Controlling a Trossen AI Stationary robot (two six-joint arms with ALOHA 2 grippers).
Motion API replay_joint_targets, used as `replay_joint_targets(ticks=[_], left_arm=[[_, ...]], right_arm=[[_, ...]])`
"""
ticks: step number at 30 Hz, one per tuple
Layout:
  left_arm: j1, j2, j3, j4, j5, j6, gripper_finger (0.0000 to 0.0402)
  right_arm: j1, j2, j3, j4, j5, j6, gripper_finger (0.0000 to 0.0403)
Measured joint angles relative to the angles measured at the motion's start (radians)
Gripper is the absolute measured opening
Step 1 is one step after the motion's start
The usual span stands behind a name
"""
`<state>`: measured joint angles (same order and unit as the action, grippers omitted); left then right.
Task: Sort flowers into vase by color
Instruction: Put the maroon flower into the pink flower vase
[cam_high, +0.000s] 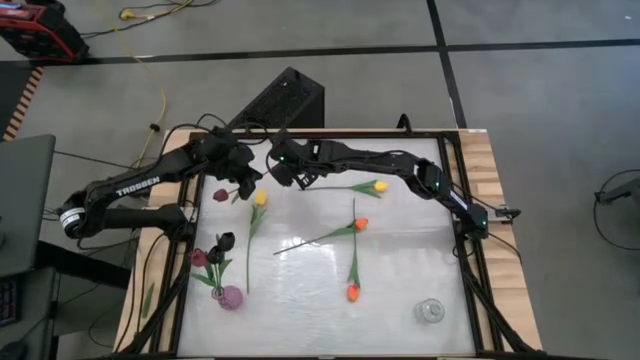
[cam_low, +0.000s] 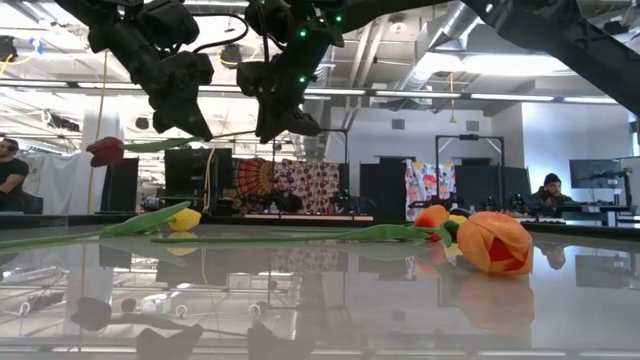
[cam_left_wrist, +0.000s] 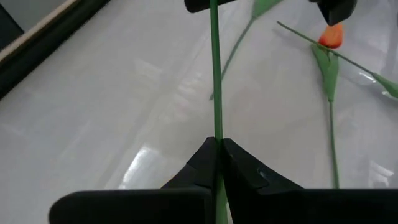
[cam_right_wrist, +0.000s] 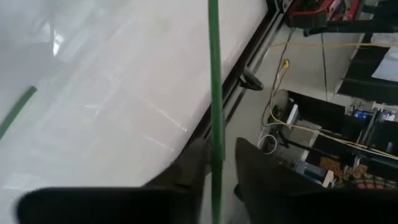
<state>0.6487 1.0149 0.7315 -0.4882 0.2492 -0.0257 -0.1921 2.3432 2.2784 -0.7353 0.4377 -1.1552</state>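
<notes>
1. The left end effector (cam_high: 243, 178) hangs above the far left part of the worktop (cam_high: 400, 290), its fingers (cam_left_wrist: 205, 163) pinched tight on a thin green stem (cam_left_wrist: 215, 74).
2. The head of that stem, a dark maroon tulip (cam_high: 220, 195), hangs just to the outer side of the left end effector; in the low view it shows as a red tulip head (cam_low: 105, 150) in the air above the surface.
3. The right end effector (cam_high: 283, 170) sits just beside the left one, the two nearly touching, also raised off the worktop.
4. The same kind of green stem (cam_right_wrist: 214, 93) runs between the right end effector's fingers (cam_right_wrist: 193, 165), which stand narrowly parted on either side of it; whether they actually grip it cannot be told.
5. A yellow tulip (cam_high: 260, 198) lies on the worktop just below the left end effector, its stem running toward the near edge.
6. A yellow-orange tulip (cam_high: 379, 186) lies to the right of the right end effector.
7. Two orange tulips (cam_high: 360, 224) (cam_high: 353, 292) lie farther toward the near edge, well apart from both end effectors.
8. A purple vase (cam_high: 231, 297) near the front left corner holds dark flowers (cam_high: 222, 243).
9. A clear vase (cam_high: 430, 311) stands at the front right, well apart from both end effectors.
</notes>
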Motion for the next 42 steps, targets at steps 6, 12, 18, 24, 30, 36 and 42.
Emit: replay_joint_targets(ticks=[6,12,18,24,30,36,42], left_arm=[[0.000,0.000,0.001,0.010,0.046,0.023,0.0049],[0.003,-0.015,0.001,0.002,0.024,0.066,0.0104],[0.018,-0.103,0.016,-0.017,-0.127,0.191,0.0131],[0.019,-0.202,0.002,0.020,-0.160,0.269,0.0131],[0.018,-0.271,-0.165,0.334,-0.043,0.228,0.0130],[0.019,-0.276,-0.247,0.567,-0.003,0.190,0.0130],[0.008,-0.275,-0.294,0.756,0.106,0.149,0.0130]], right_arm=[[-0.025,0.000,0.000,-0.043,-0.120,0.005,0.0019],[-0.067,0.000,0.000,-0.175,-0.392,0.091,0.0019],[-0.173,-0.020,-0.002,-0.296,-0.856,0.216,0.0019],[-0.305,-0.022,-0.010,-0.379,-1.344,0.197,0.0019],[-0.389,-0.022,-0.023,-0.400,-1.895,0.054,0.0019],[-0.354,-0.022,-0.022,-0.309,-1.999,0.056,0.0019],[-0.257,-0.022,0.004,-0.082,-2.010,0.194,0.0019]])
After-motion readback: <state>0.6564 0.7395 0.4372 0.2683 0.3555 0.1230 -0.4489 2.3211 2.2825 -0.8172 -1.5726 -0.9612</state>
